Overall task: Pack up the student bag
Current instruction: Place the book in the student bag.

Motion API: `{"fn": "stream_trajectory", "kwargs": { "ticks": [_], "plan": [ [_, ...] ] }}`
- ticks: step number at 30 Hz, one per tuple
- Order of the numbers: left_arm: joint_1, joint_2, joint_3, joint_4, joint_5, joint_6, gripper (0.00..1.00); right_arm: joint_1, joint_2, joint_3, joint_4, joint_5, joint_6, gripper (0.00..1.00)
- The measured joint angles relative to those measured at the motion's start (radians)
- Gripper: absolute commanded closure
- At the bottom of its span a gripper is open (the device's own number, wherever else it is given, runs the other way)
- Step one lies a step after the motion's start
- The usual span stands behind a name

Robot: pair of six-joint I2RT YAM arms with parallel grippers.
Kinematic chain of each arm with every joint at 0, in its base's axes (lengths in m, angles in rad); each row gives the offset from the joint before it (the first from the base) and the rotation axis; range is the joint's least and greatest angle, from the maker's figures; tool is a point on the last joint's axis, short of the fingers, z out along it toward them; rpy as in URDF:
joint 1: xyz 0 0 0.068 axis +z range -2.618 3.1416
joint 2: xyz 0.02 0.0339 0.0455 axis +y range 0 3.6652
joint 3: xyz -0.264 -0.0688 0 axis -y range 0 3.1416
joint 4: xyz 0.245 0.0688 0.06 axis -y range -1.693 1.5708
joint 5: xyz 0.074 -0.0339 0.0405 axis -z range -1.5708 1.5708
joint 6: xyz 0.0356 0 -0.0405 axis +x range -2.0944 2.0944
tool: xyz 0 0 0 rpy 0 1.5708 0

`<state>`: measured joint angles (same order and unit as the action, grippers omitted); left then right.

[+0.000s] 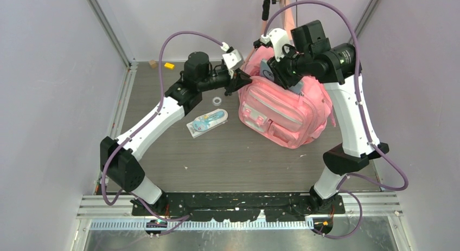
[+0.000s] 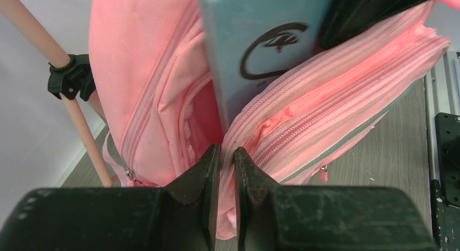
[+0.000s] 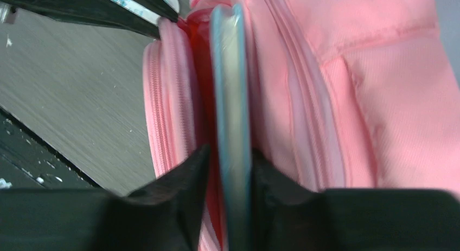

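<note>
Packing under way: student bag (image 1: 285, 113), bright pink and by far the biggest thing, standing at the far right-centre of the table (image 1: 244, 159), front pockets toward the arms, main compartment gaping at the top. Leaning against or hung near a pale pink pole (image 2: 32, 31) with a black clamp (image 2: 70, 77) behind; cannot tell which.

Next in size, light blue book (image 2: 255, 39), flat and hard-covered with a dark logo, standing on edge in the open mouth, partly down between the zip lips. Right gripper (image 3: 230, 169) clamped on its top edge, jaws parted only by the book's thickness. Left gripper (image 2: 227, 159) nearly closed, pinching the pink fabric by the zipper at the left end of the opening, apparently holding the mouth wide.

Doing this step well, by judgement: keep the book parallel to the zip line and sink it straight down; keep the left pinch taut so the lip does not fold under the lower corner; release only once the book sits deep enough not to tip out.

Left on the table: blister-packed item (image 1: 207, 121) just left of the bag, small white ring (image 1: 217, 101) beyond it, tiny yellow block (image 1: 170, 65) and tan block (image 1: 153, 63) at the far edge.
</note>
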<state>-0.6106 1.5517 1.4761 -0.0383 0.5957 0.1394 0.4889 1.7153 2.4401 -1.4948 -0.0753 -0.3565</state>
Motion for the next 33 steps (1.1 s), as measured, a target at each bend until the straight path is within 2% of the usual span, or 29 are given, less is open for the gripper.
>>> {"fn": "stream_trajectory", "kwargs": {
  "ticks": [1,3,7,13,14,16,18,19,20,22,27,33],
  "plan": [
    [0.0,0.0,0.0,0.0,0.0,0.0,1.0,0.0,0.0,0.0,0.002,0.006,0.005,0.44],
    [0.0,0.0,0.0,0.0,-0.001,0.0,1.0,0.0,-0.007,0.0,0.011,0.03,0.012,0.36],
    [0.002,0.002,0.002,0.0,-0.002,0.0,1.0,-0.005,-0.048,-0.005,0.039,0.048,0.032,0.31],
    [0.005,0.014,0.01,0.005,-0.012,-0.005,1.0,-0.005,-0.169,-0.053,0.09,0.048,0.073,0.3],
    [0.005,0.014,0.01,0.005,-0.014,-0.007,0.93,-0.005,-0.191,-0.064,0.106,0.049,0.084,0.29],
    [0.004,0.014,0.01,0.004,-0.024,-0.014,0.64,-0.005,-0.238,-0.099,0.146,0.058,0.119,0.28],
    [0.004,0.014,0.01,0.004,-0.038,-0.023,0.29,-0.005,-0.286,-0.146,0.192,0.079,0.16,0.27],
    [0.003,0.013,0.01,-0.002,-0.051,-0.031,0.14,-0.005,-0.312,-0.178,0.222,0.094,0.187,0.27],
    [0.003,0.013,0.01,-0.005,-0.068,-0.03,0.08,-0.005,-0.333,-0.201,0.243,0.11,0.208,0.27],
    [0.01,0.006,0.011,-0.017,-0.112,-0.045,0.05,-0.005,-0.383,-0.271,0.301,0.163,0.262,0.27],
    [-0.017,-0.017,0.072,-0.153,-0.212,-0.032,0.04,-0.005,-0.481,-0.428,0.389,0.344,0.379,0.26],
    [-0.19,-0.048,0.199,-0.315,-0.418,0.0,0.05,-0.005,-0.525,-0.539,0.441,0.47,0.47,0.24]
  ]
}}
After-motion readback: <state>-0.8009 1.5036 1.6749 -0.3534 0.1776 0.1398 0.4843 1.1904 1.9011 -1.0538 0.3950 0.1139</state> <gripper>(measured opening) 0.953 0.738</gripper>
